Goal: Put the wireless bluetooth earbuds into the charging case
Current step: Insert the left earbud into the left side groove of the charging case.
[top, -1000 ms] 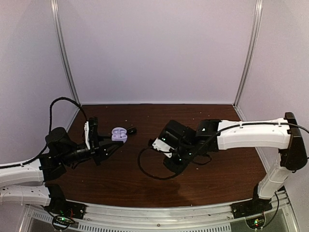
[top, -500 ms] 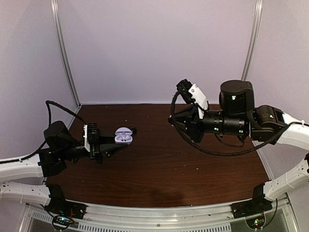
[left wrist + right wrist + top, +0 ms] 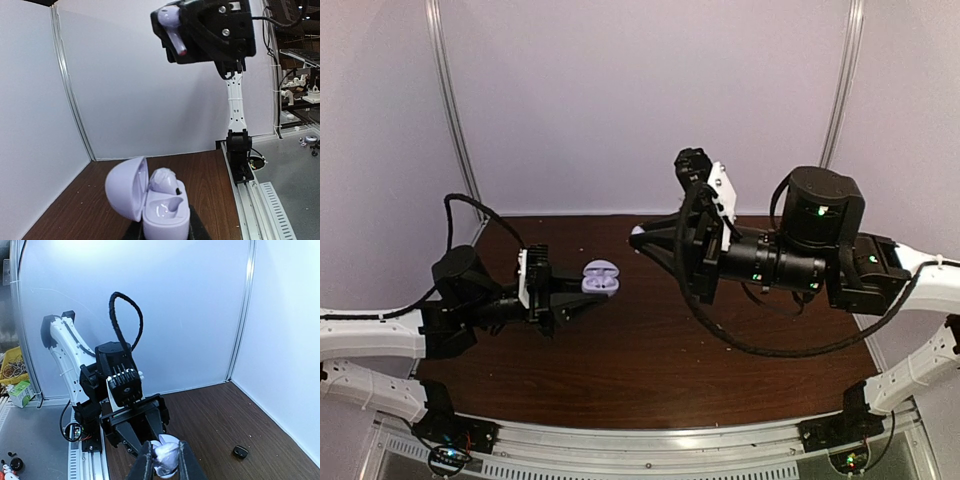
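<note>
Brown table (image 3: 650, 370); left gripper (image 3: 586, 299) holds open case (image 3: 601, 278).

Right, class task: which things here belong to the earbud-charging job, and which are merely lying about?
Belonging to the job:
- open lilac charging case, held by the left tool
- seated earbud in one slot of it
- second earbud, gripped by the right tool

Lying about:
- small black object on the table, too small to identify

Lilac charging case (image 3: 162, 217), dark brown table (image 3: 650, 360).
</note>
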Tool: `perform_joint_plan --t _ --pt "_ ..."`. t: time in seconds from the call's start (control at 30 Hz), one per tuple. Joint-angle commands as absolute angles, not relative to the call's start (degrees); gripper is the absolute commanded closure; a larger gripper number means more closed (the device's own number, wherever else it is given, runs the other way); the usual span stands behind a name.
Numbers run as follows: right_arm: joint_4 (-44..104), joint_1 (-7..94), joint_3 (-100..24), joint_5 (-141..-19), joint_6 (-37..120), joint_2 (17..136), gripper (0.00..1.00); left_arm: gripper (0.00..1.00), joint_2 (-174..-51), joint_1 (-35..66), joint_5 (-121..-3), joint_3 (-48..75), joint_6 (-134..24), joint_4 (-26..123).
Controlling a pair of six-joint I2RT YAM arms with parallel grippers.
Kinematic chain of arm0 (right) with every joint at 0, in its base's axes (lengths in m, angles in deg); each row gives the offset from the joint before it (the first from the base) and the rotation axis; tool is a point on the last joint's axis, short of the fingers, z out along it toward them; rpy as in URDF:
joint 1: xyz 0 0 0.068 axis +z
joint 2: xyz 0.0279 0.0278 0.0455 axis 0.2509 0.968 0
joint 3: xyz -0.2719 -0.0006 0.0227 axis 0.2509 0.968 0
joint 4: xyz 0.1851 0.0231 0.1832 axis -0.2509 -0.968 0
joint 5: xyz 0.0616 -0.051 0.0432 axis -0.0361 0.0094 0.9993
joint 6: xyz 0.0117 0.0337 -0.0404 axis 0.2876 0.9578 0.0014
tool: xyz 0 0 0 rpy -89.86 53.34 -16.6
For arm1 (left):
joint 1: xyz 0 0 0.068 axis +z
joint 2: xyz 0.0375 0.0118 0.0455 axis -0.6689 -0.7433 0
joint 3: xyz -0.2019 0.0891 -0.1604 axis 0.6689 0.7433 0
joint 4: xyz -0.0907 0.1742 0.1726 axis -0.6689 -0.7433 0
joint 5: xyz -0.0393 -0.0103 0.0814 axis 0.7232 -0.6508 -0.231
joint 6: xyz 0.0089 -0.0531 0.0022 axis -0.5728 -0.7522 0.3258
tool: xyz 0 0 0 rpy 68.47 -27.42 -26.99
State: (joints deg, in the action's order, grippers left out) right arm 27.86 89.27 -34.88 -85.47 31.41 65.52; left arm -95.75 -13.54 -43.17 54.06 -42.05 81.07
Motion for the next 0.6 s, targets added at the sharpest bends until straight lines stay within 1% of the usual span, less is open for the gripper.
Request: perform_joint_plan --t 0.0,0.27,0.57 --pt "32.8 91.3 -36.8 -89.5 29.8 69.0 0.88 1.0 -97.4 -13.8 -45.9 50.4 -49.3 85.9" --pt "32.9 92.9 -38.1 -94.0 27.9 72.3 0.87 1.0 -98.2 -13.8 -46.7 49.2 -53.9 86.1" --pt "31.7 93.5 -40.9 -98.8 26.4 75.6 0.87 1.0 -98.6 -13.8 -47.1 49.3 -54.6 86.3"
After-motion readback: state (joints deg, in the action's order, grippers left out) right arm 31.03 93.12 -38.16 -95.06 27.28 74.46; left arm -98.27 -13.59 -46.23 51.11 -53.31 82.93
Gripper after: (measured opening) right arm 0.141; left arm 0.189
